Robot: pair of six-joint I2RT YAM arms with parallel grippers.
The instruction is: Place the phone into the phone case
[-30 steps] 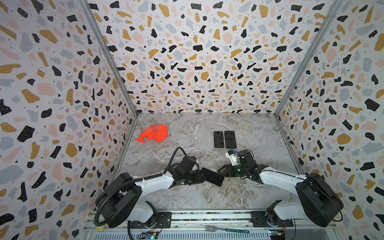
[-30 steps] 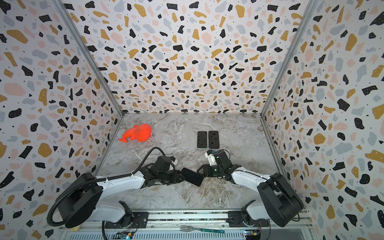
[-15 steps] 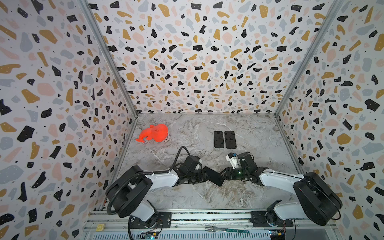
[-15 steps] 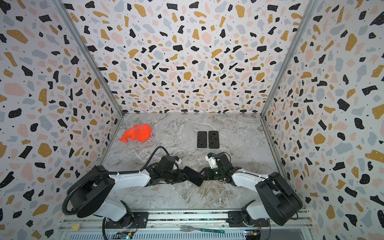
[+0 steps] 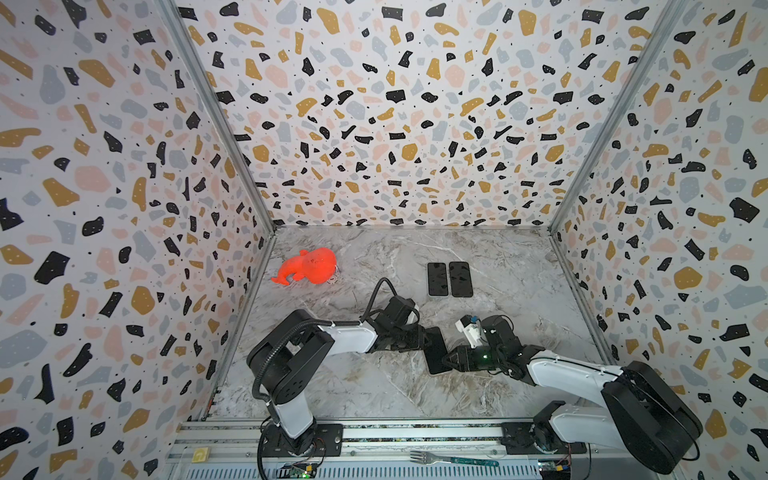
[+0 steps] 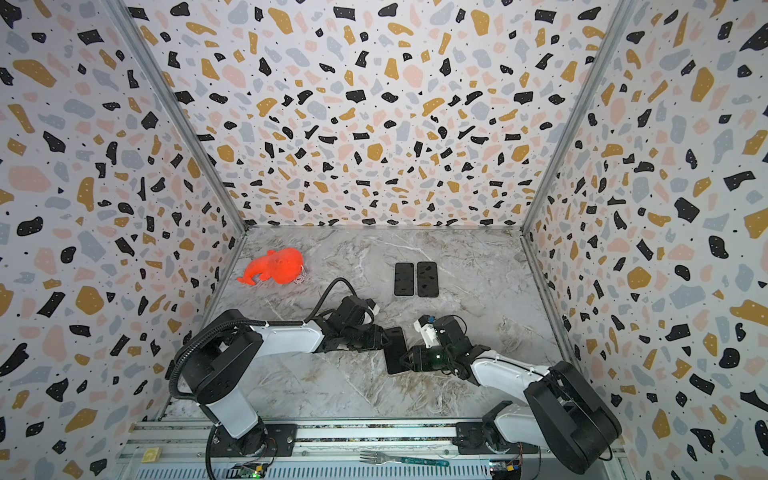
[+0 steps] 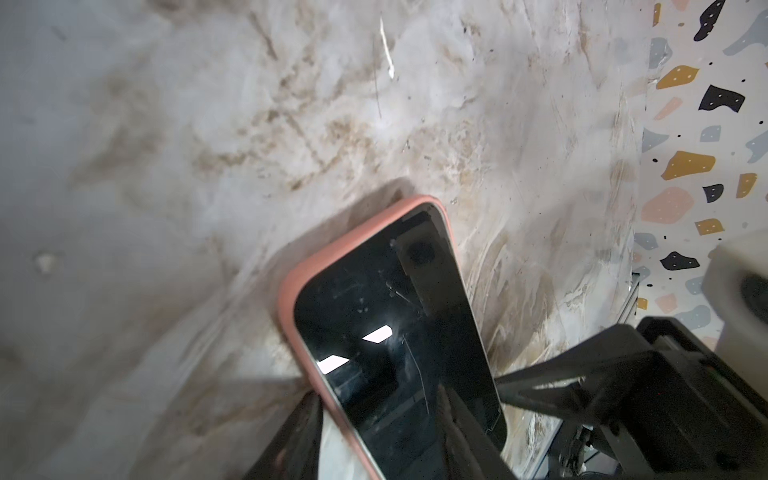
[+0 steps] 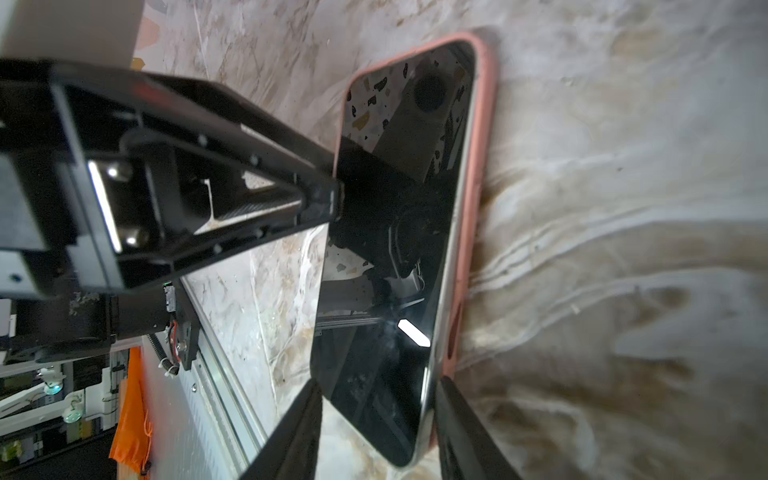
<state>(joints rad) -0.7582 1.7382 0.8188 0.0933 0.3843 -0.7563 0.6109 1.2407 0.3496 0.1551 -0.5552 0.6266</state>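
Glossy black phone (image 5: 436,351) lying in a matte salmon-pink case (image 7: 299,282) on the veined marble counter (image 5: 374,386).
It sits near the front, between the arms. The left end effector (image 5: 424,337) and right end effector (image 5: 448,360) straddle it, half-closed; whether they're gripping, I can't tell.

arms (image 5: 349,336) — white links, black joints; cable (image 5: 382,280) — black, looped
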